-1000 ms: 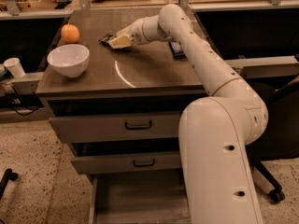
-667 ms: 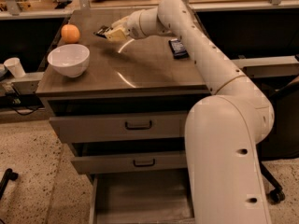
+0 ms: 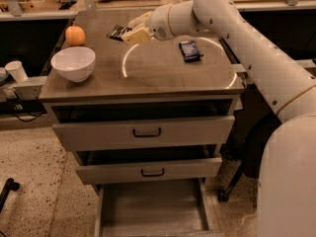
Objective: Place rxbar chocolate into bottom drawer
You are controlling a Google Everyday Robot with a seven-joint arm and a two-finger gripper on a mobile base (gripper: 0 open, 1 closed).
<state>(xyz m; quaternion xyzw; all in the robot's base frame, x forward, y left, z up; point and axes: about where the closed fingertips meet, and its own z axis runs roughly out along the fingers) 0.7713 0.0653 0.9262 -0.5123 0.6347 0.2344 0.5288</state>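
Note:
My gripper [image 3: 126, 32] hangs over the back left of the cabinet top, its cream fingers shut on the rxbar chocolate [image 3: 115, 31]. The bar's black wrapper sticks out to the left, lifted off the surface. The bottom drawer [image 3: 153, 206] is pulled open at the foot of the cabinet, a wide plain grey tray with nothing in it. My arm reaches in from the right, across the cabinet top.
A dark-blue-wrapped bar [image 3: 189, 50] lies on the top at the right. A white bowl [image 3: 74, 62] and an orange [image 3: 75, 35] sit at the left. The two drawers with black handles [image 3: 146, 132] are slightly open. A paper cup [image 3: 17, 70] stands off to the left.
My gripper has lifted the black bar off the cabinet top and carried it a little to the right and up.

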